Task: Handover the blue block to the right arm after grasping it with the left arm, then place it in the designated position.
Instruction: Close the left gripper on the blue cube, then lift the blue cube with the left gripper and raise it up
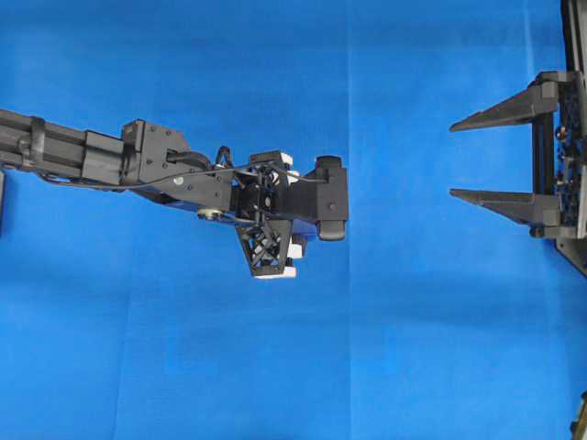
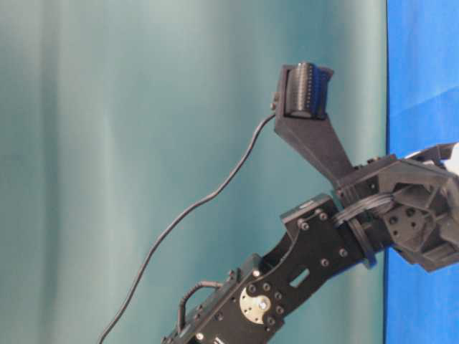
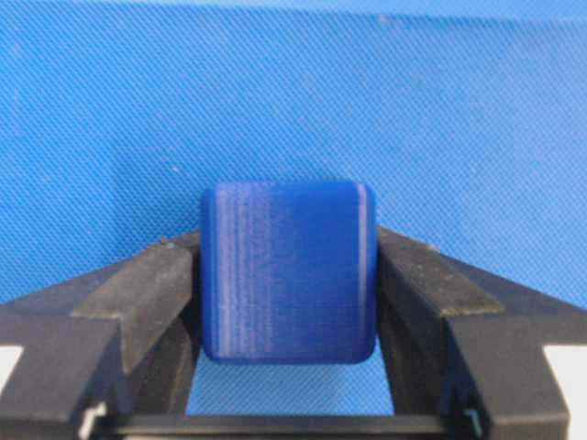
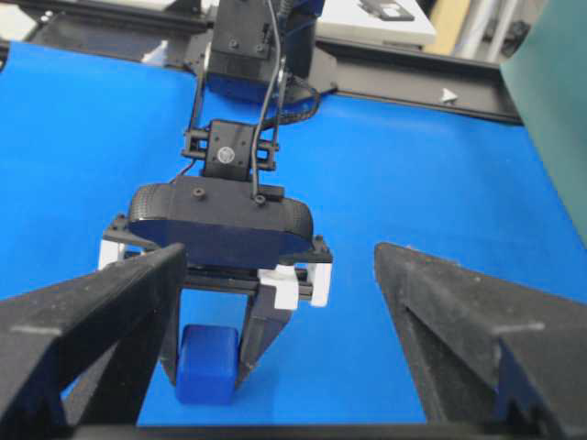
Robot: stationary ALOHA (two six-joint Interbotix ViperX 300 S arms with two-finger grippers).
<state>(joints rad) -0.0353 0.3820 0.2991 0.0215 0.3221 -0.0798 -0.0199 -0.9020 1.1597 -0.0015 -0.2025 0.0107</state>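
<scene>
A: What is the left gripper (image 4: pixel 213 353) doing?
B: Its 2 black fingers (image 3: pixel 138 293) flank the blue block (image 3: pixel 288 271), one along each side face, touching or nearly so; I cannot tell whether they press on it.

A: Where does the block sit?
B: On the blue cloth (image 1: pixel 413 348), under the left arm (image 1: pixel 138 160), square to the fingers. It is a cube, so it has no long axis.

A: And the right gripper (image 1: pixel 459 158)?
B: Its 2 pointed fingers stand wide apart with nothing between them, well to the right of the left arm, aimed toward it.
</scene>
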